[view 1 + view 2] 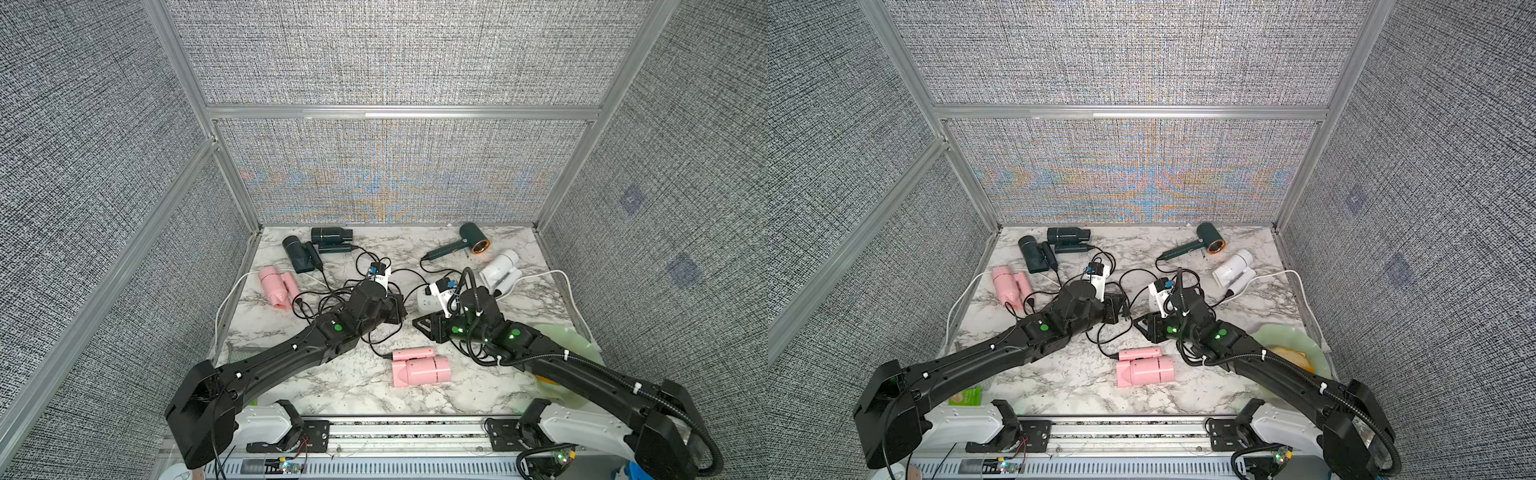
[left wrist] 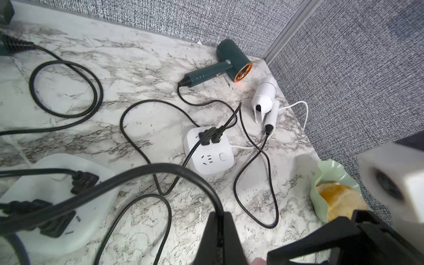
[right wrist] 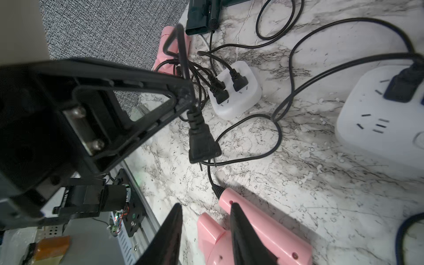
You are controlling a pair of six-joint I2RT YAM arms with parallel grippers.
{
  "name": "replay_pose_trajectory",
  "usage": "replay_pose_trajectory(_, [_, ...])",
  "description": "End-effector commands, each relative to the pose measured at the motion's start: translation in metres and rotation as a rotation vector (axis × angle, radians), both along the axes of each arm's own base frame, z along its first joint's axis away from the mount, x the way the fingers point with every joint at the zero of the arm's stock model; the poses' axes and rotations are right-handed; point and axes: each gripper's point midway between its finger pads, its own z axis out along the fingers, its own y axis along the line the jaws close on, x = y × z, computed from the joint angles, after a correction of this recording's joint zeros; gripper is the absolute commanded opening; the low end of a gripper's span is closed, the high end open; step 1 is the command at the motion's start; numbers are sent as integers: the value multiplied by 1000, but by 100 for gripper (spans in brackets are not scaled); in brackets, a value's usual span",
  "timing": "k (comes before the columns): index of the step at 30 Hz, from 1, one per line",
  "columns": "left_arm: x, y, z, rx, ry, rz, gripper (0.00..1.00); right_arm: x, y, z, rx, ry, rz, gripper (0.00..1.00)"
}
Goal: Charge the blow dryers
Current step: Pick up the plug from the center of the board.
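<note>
My left gripper [image 1: 398, 309] [image 2: 220, 214] is shut on a black cord just behind its two-pin plug [image 3: 204, 142], which hangs free above the marble. Facing it, my right gripper [image 1: 417, 324] [image 3: 206, 204] stands open and empty over a pink blow dryer [image 1: 419, 368] [image 3: 252, 229]. Another pink dryer [image 1: 276, 286] lies at the left and two dark ones [image 1: 299, 253] at the back left. A copper-ringed dryer [image 2: 231, 62] and a white one [image 2: 263, 96] lie at the back right.
Two white socket blocks [image 3: 236, 91] [image 2: 207, 156] sit mid-table with black plugs in them and cords looping all around. A green dish [image 2: 325, 183] holding something orange stands at the front right. Fabric walls close in three sides.
</note>
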Motion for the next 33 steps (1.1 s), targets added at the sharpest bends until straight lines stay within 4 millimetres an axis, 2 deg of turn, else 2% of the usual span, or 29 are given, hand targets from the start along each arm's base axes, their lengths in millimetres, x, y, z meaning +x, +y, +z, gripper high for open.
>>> replay_pose_trajectory(1, [4,-7,13,-35,-44,-18,5,5,-6,-2,-38,-40,-24,39])
replay_pose_trajectory(8, [6,-12,18,-96,-44,-12,5,7,-1,9,18,-74,-28,40])
replay_pose_trajectory(13, [5,-16,23,-136,-50,-25,5,11,1,8,35,-68,-46,43])
replay_pose_trajectory(26, [1,-26,19,-157,-27,-67,5,22,5,8,95,-48,-109,48])
replay_pose_trajectory(33, [-1,-32,17,-163,-5,-91,5,27,18,9,126,-25,-88,48])
